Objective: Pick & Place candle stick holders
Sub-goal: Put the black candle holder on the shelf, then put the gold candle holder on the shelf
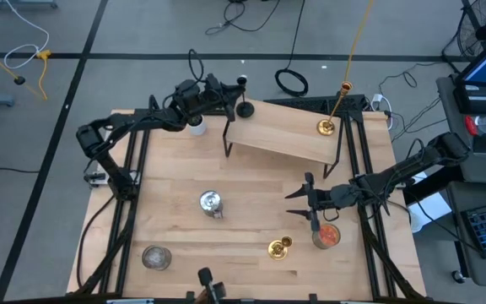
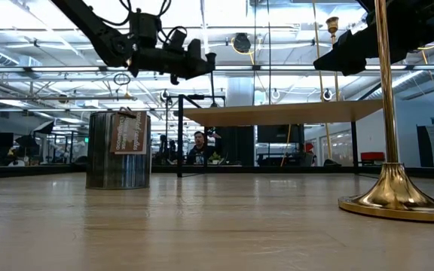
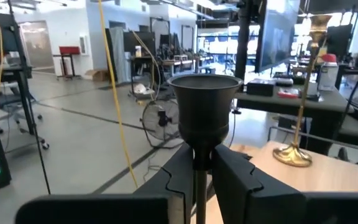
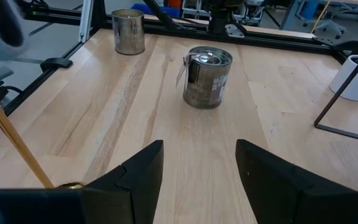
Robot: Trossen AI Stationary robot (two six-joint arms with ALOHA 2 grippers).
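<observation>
From above, the left end effector (image 1: 229,95) reaches over the far left corner of a raised wooden shelf (image 1: 281,128) that stands on the table (image 1: 175,228), clenched on the slim black stemmed holder (image 1: 244,108), whose round base shows at the shelf's corner. A brass holder (image 1: 326,127) with a tall thin stem stands on the shelf's right end. On the table lie a silvery metal can (image 1: 212,203) near the middle, a second silvery can (image 1: 156,257) at the near left, another brass holder (image 1: 278,247) and an orange-red cup (image 1: 327,236) just beside it. A small white cup (image 1: 197,127) sits left of the shelf. The right end effector (image 1: 304,203) hangs released over the table, beside the orange-red cup.

At table level, a silvery can (image 2: 119,150) and a brass base (image 2: 396,199) stand before the shelf (image 2: 277,114).

The left wrist camera shows dark fingers (image 3: 185,180) closed around the black stem (image 3: 204,121).

The right wrist camera shows its fingers (image 4: 138,171) spread apart, both silvery cans (image 4: 207,78) ahead.
</observation>
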